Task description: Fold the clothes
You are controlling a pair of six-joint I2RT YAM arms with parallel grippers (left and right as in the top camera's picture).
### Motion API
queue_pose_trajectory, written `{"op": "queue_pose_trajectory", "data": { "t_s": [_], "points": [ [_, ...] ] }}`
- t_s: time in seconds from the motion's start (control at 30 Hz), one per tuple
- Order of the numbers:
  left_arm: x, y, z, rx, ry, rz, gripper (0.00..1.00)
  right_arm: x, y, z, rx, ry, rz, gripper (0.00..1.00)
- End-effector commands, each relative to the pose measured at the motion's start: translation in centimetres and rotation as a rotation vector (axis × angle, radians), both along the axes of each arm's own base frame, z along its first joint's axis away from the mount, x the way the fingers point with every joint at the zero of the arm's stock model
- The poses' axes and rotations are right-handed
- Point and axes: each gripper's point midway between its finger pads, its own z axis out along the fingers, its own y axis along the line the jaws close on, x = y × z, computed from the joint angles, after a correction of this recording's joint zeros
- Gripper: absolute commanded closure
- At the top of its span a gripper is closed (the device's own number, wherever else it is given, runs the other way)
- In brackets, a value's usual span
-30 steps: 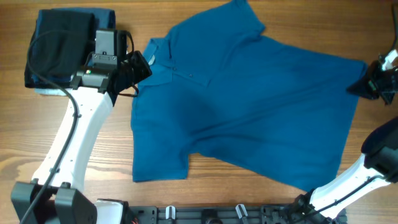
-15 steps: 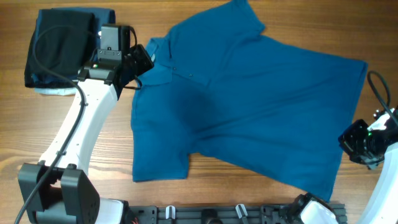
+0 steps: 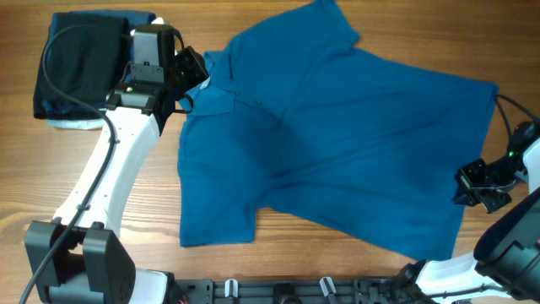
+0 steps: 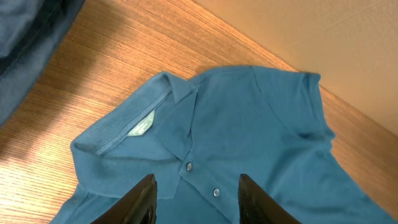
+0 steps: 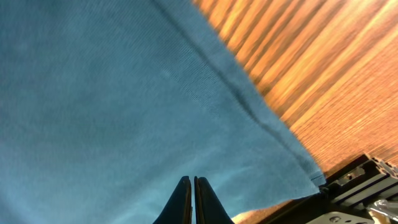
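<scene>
Overhead view, item 1: polo shirt, medium blue, spread unfolded and front up on the table. Its collar lies toward the left arm and its hem toward the right arm. We see no fold made yet. We judge it is laid flat so that each arm can reach 1 end.

Item 2: left gripper, poised at the collar end. Its jaws stand partly apart with nothing between them. From the left wrist, the collar lies just ahead of the fingers and the placket buttons show in the gap. We judge this sets up a pinch near the neckline.

Item 3: right gripper, at the hem's near corner. Its tips are pressed together on nothing visible, and the right wrist view shows them over fabric near the hem edge. We cannot tell whether they touch the cloth.

Item 4: folded dark garments, just beside the left gripper and apart from the shirt.
</scene>
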Motion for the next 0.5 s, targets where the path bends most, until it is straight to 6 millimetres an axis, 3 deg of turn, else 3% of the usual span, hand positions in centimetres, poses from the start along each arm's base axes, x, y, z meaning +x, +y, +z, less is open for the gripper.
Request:
{"op": "queue_pose_trajectory", "data": {
  "t_s": [0.0,0.17,0.33,0.47],
  "points": [
    [0.2,0.1,-0.1,0.027,-0.002,-0.004,0.58,-1.6,0.4,-1.8,-0.016,0.050,-0.035,0.96],
    [0.3,0.1,-0.1,0.027,-0.005,-0.004,0.57,-3.9,0.6,-5.2,-0.050,0.078,-0.120,0.96],
    [0.2,0.1,-0.1,0.028,-0.002,-0.005,0.55,-6.1,-2.7,-5.7,-0.088,0.069,-0.226,0.96],
    [0.3,0.5,-0.1,0.043,-0.004,0.009,0.55,-6.3,-4.1,-7.0,-0.114,0.074,-0.253,0.96]
  ]
}}
